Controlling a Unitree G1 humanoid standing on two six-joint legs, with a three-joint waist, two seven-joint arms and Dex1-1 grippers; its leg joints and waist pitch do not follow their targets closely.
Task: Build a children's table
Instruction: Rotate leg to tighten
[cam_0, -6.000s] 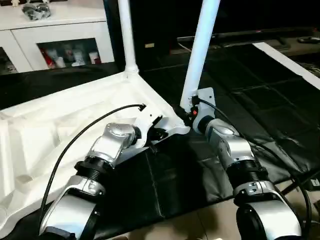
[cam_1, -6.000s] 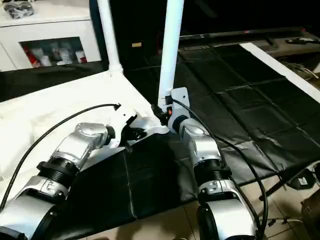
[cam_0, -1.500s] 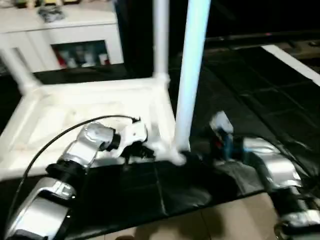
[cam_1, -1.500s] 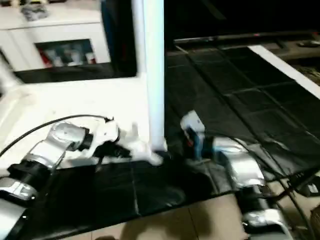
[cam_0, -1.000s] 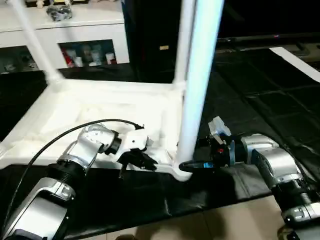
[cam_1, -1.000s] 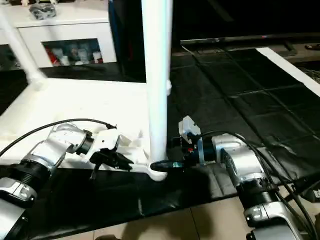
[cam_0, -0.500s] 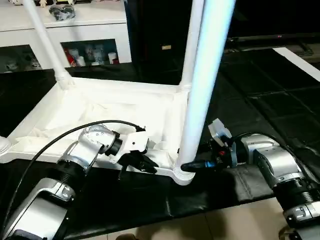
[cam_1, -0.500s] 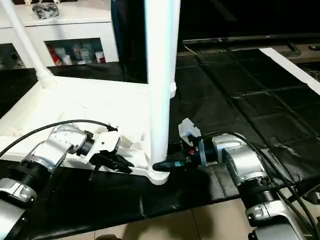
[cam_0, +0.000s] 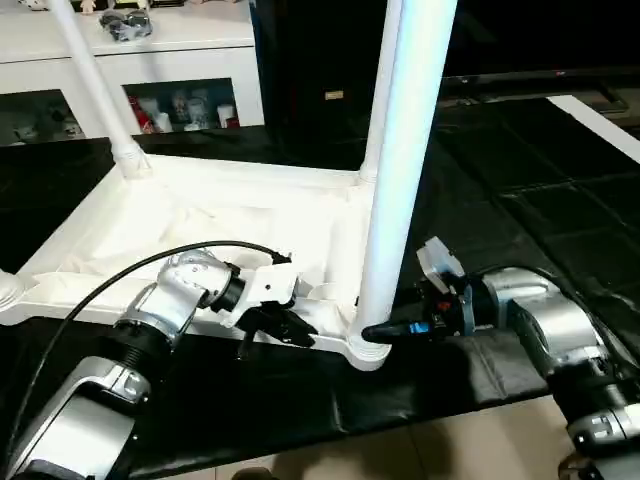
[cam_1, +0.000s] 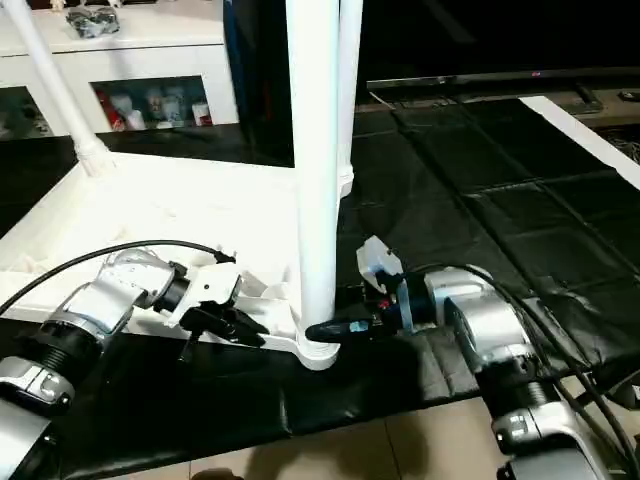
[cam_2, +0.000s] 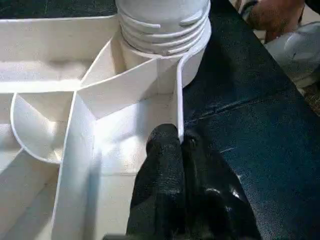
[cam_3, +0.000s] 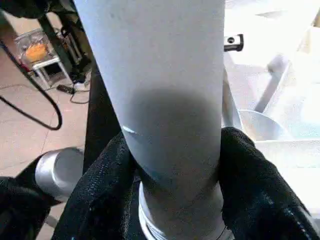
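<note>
Cabinet: I saw the white cabinet (cam_0: 150, 70) standing at far left, behind the work.
Table top: the children's table top (cam_0: 180, 225) lay upside down on the black mat (cam_0: 520, 180), ribbed side up, legs rising from its corners.
Left gripper: my left gripper (cam_2: 182, 150) was pressed together, pinching the thin rim wall (cam_2: 176, 95) beside the near corner socket (cam_0: 365, 350).
Near leg: the near leg (cam_0: 405, 170) stood upright in that socket.
Right gripper: my right gripper (cam_3: 172, 165) clasped the leg's base, one black finger (cam_3: 105, 185) on each side.
</note>
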